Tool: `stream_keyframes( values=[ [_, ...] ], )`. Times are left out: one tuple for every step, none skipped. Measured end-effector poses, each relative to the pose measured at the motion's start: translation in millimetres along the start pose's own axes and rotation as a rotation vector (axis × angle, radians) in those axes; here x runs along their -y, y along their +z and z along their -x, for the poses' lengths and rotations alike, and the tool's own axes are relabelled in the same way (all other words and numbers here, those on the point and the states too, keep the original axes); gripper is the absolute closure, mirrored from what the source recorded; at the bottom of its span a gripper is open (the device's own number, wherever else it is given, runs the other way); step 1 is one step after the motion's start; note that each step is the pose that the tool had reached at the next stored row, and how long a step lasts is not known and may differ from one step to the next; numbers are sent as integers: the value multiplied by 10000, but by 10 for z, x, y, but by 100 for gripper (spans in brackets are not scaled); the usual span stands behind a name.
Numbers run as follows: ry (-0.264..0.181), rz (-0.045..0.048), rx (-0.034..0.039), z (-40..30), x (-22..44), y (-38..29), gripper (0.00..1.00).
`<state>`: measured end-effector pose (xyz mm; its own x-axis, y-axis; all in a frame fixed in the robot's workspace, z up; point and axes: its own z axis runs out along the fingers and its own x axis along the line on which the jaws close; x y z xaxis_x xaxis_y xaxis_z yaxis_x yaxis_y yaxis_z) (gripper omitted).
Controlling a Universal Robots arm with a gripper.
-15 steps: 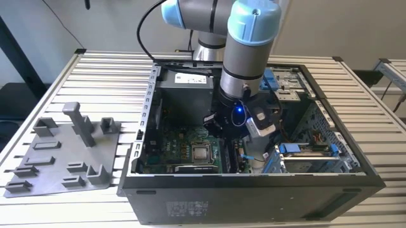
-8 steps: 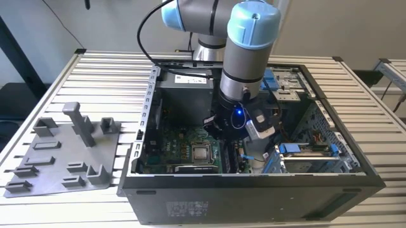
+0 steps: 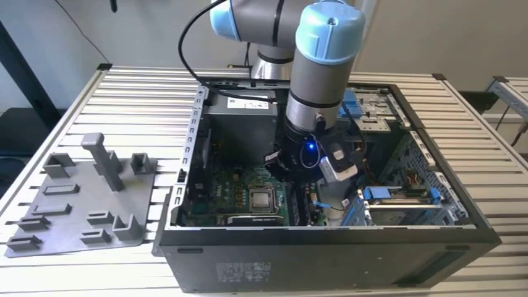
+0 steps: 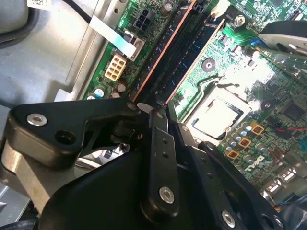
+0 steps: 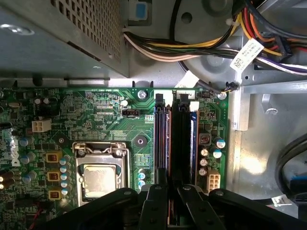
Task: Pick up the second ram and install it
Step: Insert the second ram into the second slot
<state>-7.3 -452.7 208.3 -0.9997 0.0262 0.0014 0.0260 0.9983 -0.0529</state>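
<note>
The hand (image 5: 169, 191) is hanging low inside the open computer case (image 3: 330, 253) — right over the memory slots (image 5: 175, 143) beside the processor socket (image 5: 100, 170). Its fingers (image 4: 160, 143) are sitting close together, clamping the second ram. The second ram (image 5: 193, 143) is sitting at one of the slots nearer that socket.

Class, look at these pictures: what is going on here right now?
A robot arm reaches down into an open computer case on a slatted table. Its gripper sits at the motherboard's memory slots, beside the processor socket. A grey fixture plate lies outside the case.
</note>
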Motion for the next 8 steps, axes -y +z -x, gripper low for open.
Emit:
stream_keyframes(
  values=[
    [0,5,-1,0,0,0,84],
    [0,7,-1,0,-1,1,84],
    [-1,7,-6,0,-1,-9,78],
    [-3,5,-22,1,1,-47,78],
    [-2,5,-27,0,4,-96,78],
    [-1,5,-28,0,6,-138,78],
    [-1,4,-29,0,8,-185,78],
    [-1,5,-30,0,11,-233,78]
  ],
)
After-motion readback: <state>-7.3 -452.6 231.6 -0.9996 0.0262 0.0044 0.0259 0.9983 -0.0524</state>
